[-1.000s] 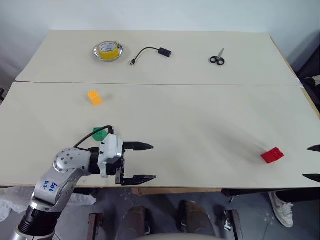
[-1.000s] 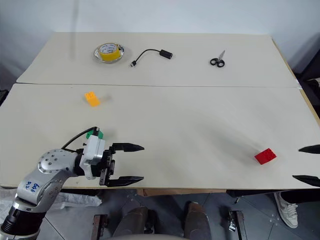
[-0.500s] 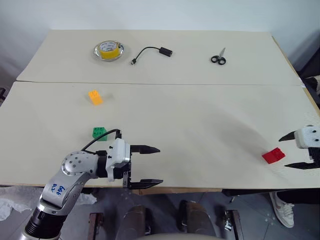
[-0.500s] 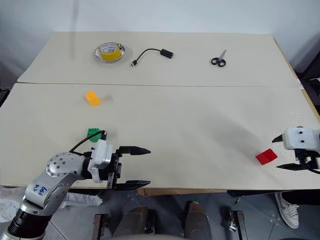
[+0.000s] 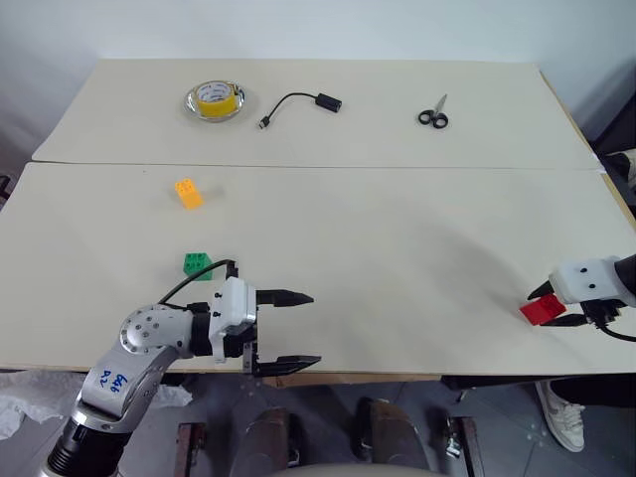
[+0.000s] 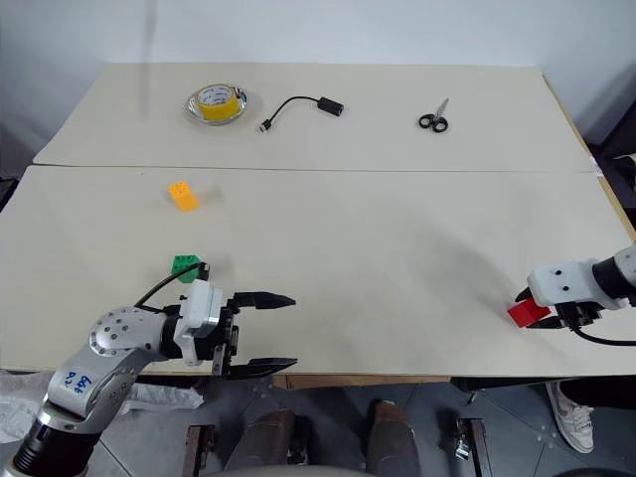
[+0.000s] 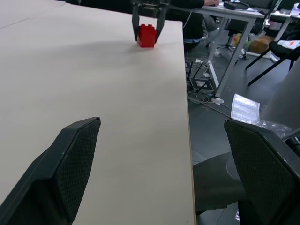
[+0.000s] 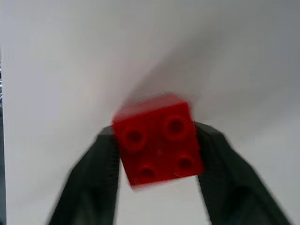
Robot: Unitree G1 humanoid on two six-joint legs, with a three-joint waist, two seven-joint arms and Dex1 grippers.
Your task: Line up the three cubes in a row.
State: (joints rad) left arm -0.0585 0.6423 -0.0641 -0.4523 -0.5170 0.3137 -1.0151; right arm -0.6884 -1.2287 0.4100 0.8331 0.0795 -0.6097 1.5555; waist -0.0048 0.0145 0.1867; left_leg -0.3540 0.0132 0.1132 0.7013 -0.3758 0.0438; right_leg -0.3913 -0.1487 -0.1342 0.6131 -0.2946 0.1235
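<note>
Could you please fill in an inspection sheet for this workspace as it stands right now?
Surface: pale table, two boards meeting at a seam.
Job's things: red cube near right edge; green cube and orange-yellow cube on the left, apart, not in a row.
Clutter: tape roll, scissors.
Grippers: right gripper shut on red cube; left gripper open, holding nothing.
Cables: black adapter cable.
Surroundings: office chairs beyond the table's edge.

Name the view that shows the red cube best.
The right wrist view: the red cube sits close up, studs visible, between the right hand's fingers. Both eye views show it small near the table's right edge; the left wrist view shows it far off between those fingers.
</note>
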